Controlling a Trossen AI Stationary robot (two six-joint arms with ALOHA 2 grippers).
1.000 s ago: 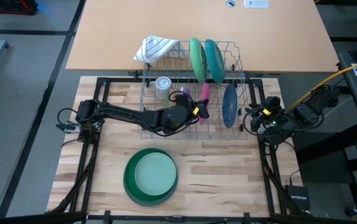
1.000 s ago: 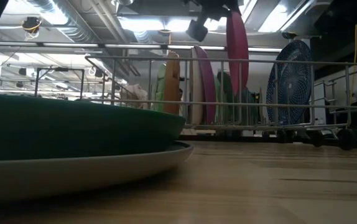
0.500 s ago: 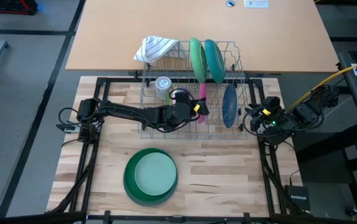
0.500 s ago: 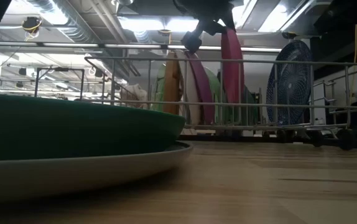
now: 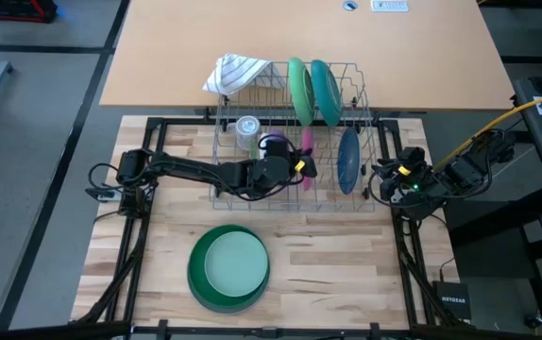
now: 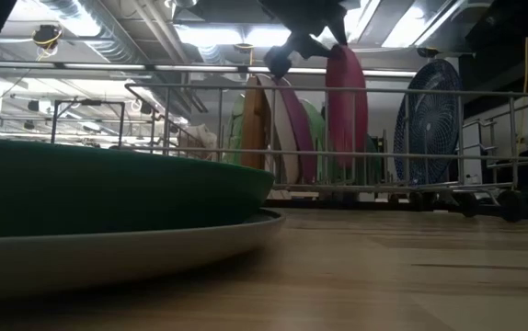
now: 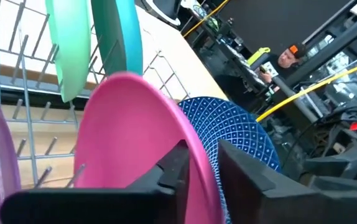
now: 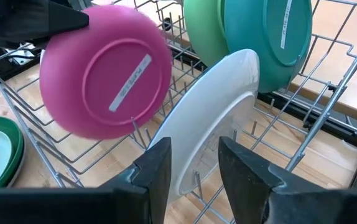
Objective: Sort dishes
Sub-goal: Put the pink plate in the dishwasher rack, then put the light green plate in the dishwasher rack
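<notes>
Lowered since a second ago, the pink plate (image 5: pixel 307 154) stands in the dish rack (image 5: pixel 365 113) at frame centre; left gripper (image 5: pixel 301 166) fingers loosened astride its rim, right gripper (image 5: pixel 381 179) open.

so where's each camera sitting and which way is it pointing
High: overhead, straight down on the dish rack; both arms show.
Low: table height, past the stacked green dishes toward the rack.
Left wrist: on the left arm, its left pincer straddling the pink plate's rim.
Right wrist: the right pincer faces a white plate.
All four show the pink plate.
</notes>
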